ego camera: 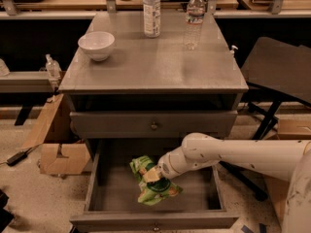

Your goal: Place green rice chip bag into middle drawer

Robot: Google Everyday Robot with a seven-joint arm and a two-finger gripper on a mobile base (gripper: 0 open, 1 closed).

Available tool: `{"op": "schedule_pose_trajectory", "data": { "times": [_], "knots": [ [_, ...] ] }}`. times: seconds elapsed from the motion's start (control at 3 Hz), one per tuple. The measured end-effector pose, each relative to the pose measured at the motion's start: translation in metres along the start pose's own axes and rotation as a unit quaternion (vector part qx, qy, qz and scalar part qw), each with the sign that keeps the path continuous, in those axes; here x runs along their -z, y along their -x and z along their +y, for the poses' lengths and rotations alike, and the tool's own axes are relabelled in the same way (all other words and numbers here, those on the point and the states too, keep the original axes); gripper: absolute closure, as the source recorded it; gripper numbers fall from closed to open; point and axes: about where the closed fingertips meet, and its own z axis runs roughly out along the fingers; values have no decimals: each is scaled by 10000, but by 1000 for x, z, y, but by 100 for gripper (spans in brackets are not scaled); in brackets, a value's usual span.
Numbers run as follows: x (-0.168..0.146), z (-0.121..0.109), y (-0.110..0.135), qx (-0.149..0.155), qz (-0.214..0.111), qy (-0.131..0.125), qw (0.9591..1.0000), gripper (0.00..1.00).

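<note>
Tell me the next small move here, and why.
Probably lower slightly and release: the gripper holds the green rice chip bag inside the open middle drawer, low over its floor and well within the walls.

Green rice chip bag [158, 191]: crinkled glossy foil. Middle drawer [146, 221]: matt grey wood. Gripper [153, 174] located at bag, inside drawer; arm [233, 152] cased in smooth white plastic.

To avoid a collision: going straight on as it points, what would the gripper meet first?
The green rice chip bag at the tip of the gripper; beyond it, probably the floor of the middle drawer, though depth is unclear.
</note>
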Motion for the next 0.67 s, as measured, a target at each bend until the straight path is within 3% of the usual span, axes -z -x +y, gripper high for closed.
{"op": "schedule_pose_trajectory", "data": {
  "times": [0.33, 0.67],
  "knots": [
    [-1, 1, 0, 6, 10, 12, 10000, 58],
    [-3, 2, -1, 10, 21, 26, 10000, 27]
  ]
}}
